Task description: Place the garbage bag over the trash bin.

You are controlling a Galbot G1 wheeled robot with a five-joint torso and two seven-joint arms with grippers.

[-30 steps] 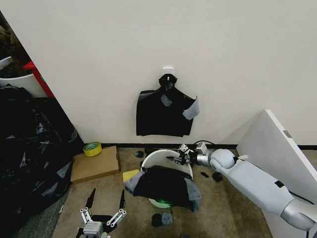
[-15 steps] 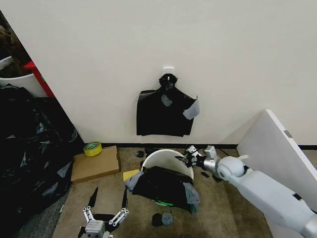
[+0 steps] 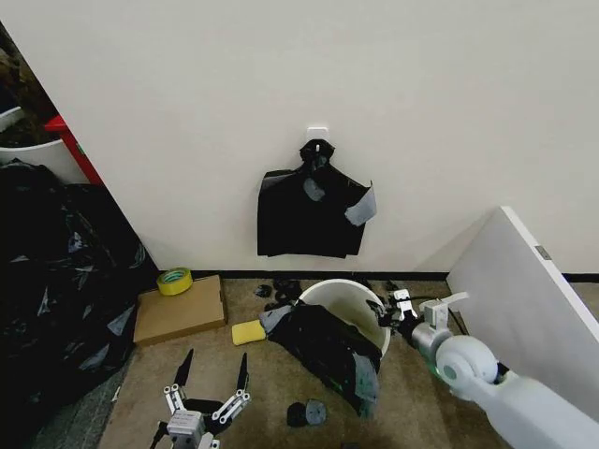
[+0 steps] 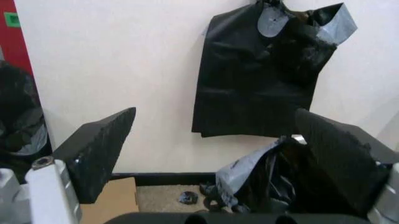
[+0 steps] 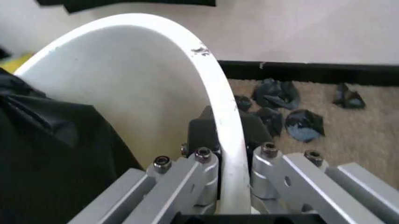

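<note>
The white trash bin [image 3: 348, 305] stands on the floor below the wall, tipped toward my right. The glossy black garbage bag [image 3: 323, 348] hangs crumpled over its near rim and front wall; the far half of the mouth is bare. My right gripper [image 3: 391, 310] is at the bin's right rim. In the right wrist view the right gripper [image 5: 227, 136] is shut on the trash bin [image 5: 124, 70], one finger inside and one outside the rim, with the garbage bag [image 5: 50, 154] beside it. My left gripper [image 3: 211, 391] hovers open, low at the front left. In the left wrist view, the garbage bag [image 4: 274, 179] lies beyond its pads [image 4: 100, 151].
A flat black bundle [image 3: 314, 213] hangs from a wall hook above the bin. A big heap of black sheeting [image 3: 56, 281] fills the left. Cardboard [image 3: 178, 311], a tape roll [image 3: 174, 280] and a yellow sponge [image 3: 248, 332] lie left of the bin. A white board [image 3: 524, 299] leans at the right.
My right gripper has pulled the bin's rim to the right, and the bin has shifted and tipped that way with the bag still draped on it. The left gripper has edged slightly right.
</note>
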